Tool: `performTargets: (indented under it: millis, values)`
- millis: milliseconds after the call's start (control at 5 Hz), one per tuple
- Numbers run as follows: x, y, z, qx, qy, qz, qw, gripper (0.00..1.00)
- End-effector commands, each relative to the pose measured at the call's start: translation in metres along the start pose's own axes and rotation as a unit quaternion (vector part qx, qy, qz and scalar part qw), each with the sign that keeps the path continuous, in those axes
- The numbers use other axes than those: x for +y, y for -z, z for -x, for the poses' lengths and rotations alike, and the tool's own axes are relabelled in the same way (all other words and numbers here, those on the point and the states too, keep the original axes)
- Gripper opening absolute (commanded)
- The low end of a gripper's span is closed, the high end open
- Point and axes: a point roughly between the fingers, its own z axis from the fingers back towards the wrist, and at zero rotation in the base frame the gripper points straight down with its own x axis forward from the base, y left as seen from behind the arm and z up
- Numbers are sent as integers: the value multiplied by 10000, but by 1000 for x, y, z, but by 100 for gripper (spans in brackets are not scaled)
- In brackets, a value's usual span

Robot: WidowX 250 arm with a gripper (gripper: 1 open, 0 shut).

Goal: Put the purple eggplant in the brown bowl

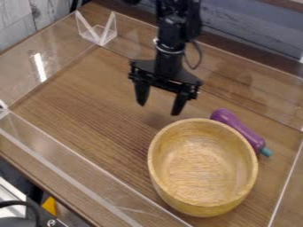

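Near the counter's (pixel 83 106) far left corner a small clear angled stand (pixel 97 28) sits by itself, well apart from everything the task concerns. Toward the middle, the gripper (pixel 164 99) hangs from the black arm pointing straight down, its two dark fingers spread wide with nothing between them, hovering over bare wood grain. Next along, the brown bowl (pixel 203 167) sits in the near right part of the counter, upright and empty, its thick rim just below and to the right of the gripper. The purple eggplant (pixel 238 128) lies flat on the counter just beyond the bowl's far right rim, very near or touching it; which of the two cannot be told from this view. It lies to the right of the gripper and a little nearer the counter's right edge, clearly apart from the fingers. Its long axis runs diagonally, from the blunt purple end nearer the gripper to the teal stem tip nearest the right edge. As I judge it, the coming move is a reach rightward along the bowl's far side, with the fingers set across that diagonal rather than along it, and the close rim leaves little room. The counter is wood-grained laminate ringed by low clear walls, with a grey plank wall behind.
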Motion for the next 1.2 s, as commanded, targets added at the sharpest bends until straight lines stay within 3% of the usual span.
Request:
performTargets:
  millis: [0, 400, 1000]
  values:
    - [-28, -24, -10, -236, -198, 128, 9994, 100]
    - [-83, -35, -14, -184, -712, 265, 9969, 100]
    - [-111, -37, -24, -220, -903, 511, 9944, 100]
